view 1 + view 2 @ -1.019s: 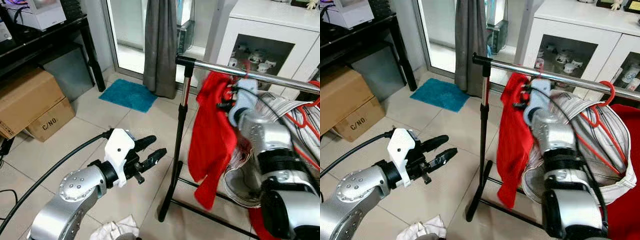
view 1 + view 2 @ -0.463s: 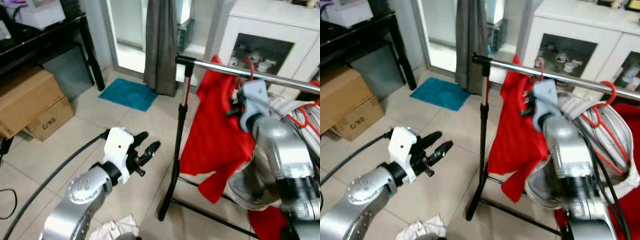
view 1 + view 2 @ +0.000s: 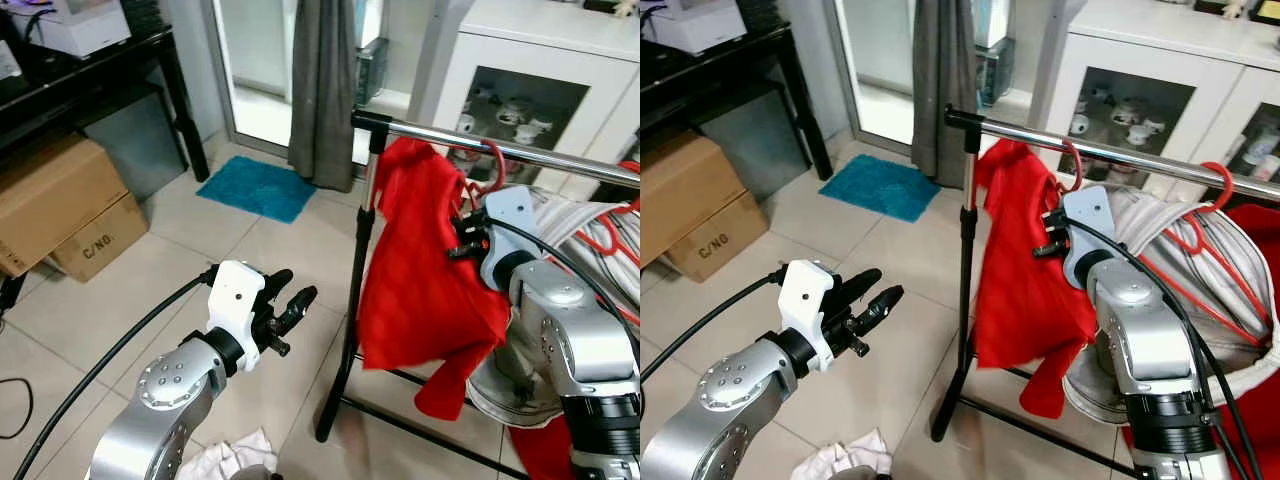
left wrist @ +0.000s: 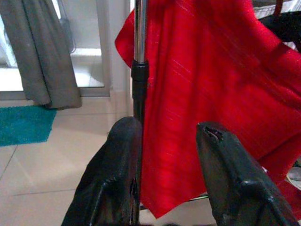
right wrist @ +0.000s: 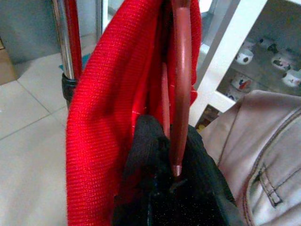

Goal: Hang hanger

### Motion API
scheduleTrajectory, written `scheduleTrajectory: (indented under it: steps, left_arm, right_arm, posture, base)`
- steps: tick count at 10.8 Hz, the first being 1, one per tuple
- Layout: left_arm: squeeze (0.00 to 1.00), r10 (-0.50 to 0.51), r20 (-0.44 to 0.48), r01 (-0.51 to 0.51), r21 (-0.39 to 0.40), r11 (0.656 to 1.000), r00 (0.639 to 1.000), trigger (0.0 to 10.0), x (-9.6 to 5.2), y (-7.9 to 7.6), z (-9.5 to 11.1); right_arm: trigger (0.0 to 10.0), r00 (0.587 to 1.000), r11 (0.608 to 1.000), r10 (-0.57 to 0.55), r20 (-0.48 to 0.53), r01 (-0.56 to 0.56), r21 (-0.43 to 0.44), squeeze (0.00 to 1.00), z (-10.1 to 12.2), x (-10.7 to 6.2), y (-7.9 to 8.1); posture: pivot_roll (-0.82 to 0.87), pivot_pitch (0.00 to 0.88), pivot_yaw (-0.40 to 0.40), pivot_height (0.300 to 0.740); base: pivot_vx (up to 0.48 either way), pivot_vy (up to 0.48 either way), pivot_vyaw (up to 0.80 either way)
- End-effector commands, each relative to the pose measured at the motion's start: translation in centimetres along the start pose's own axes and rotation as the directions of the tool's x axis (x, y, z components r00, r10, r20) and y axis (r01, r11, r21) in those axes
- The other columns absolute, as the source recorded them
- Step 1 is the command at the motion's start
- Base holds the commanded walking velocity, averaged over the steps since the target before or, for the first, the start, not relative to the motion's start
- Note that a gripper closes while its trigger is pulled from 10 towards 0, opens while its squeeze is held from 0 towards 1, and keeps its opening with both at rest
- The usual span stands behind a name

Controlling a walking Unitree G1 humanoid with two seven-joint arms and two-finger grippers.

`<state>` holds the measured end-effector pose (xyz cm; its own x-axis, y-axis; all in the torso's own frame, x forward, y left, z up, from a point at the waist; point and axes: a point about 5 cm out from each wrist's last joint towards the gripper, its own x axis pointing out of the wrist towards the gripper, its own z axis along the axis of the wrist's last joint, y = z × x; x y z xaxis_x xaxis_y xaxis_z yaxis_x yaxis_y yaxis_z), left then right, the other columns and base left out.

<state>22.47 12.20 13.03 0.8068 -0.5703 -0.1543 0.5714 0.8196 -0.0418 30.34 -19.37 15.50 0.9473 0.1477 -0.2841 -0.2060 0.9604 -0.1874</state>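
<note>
Since a second ago, the red garment (image 3: pixel 425 280) has been drawn back from the chrome rail (image 3: pixel 500 147), toward the robot, and the hook of its red hanger (image 3: pixel 490 165) is now seen in front of the rail, close to the black upright post (image 3: pixel 350 300). The hanging is judged incomplete; the hook has yet to be set over the rail. The rail is a smooth, shiny metal tube set on a matte black stand.

The garment is a soft knit, ribbed in the right wrist view, draped in loose folds with a ragged lower edge. Beside it, a pale striped garment (image 3: pixel 1210 260) hangs on a second red hanger (image 3: pixel 1215 190).

The right hand (image 3: pixel 1052 235) is held just under the rail, its black fingers (image 5: pixel 155 188) closed narrowly on the hanger's glossy plastic stem. The left hand (image 3: pixel 290 305) has been drawn slightly lower and is held out over the tiled floor (image 3: pixel 200 250), well apart from the stand, its fingers (image 4: pixel 113 179) spread and holding nothing.
</note>
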Motion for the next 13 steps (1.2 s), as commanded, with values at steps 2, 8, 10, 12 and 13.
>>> scheduleTrajectory:
  steps: [2, 8, 10, 12, 13]
  left_arm:
    - [0.0, 0.007, -0.003, -0.007, 0.007, 1.0, 1.0, 10.0, 0.1, 0.2, -0.1]
    - [0.0, 0.009, 0.0, -0.009, 0.014, 1.0, 1.0, 10.0, 0.4, 0.3, 0.0]
    - [0.0, -0.003, 0.015, 0.002, 0.02, 1.0, 1.0, 10.0, 1.0, 0.3, 0.3]
    - [0.0, -0.059, 0.053, 0.06, -0.008, 0.998, 0.997, 10.0, 2.5, 0.1, 1.1]
    - [1.0, -0.137, 0.136, 0.148, -0.071, 0.986, 0.981, 10.0, 3.7, -0.4, 2.3]
  right_arm:
    - [0.0, 0.999, 1.0, 0.026, 0.037, -0.026, 0.003, 0.0, 0.9, -0.5, 0.6]
    - [0.0, 0.999, 0.998, 0.04, 0.034, -0.042, 0.042, 0.0, 0.5, -0.9, 1.5]
    - [0.0, 0.998, 0.998, 0.043, 0.04, -0.044, 0.042, 0.0, 0.7, -0.9, 1.6]
    - [0.0, 0.995, 0.996, 0.071, 0.066, -0.074, 0.043, 0.0, 1.2, -0.9, 2.3]
    - [0.0, 0.992, 0.995, 0.093, 0.081, -0.095, 0.025, 0.0, 1.4, -0.9, 3.0]
  posture:
    - [0.0, 0.014, 0.014, 0.74]
    - [-0.01, 0.012, 0.013, 0.74]
    - [-0.01, 0.012, 0.012, 0.74]
    - [-0.01, 0.009, 0.009, 0.74]
    - [-0.01, 0.008, 0.012, 0.74]
  base:
    - [-0.261, 0.0, 0.0]
    - [-0.301, 0.0, 0.0]
    - [-0.293, 0.0, 0.0]
    - [0.0, 0.0, 0.0]
    - [0.0, 0.0, 0.0]
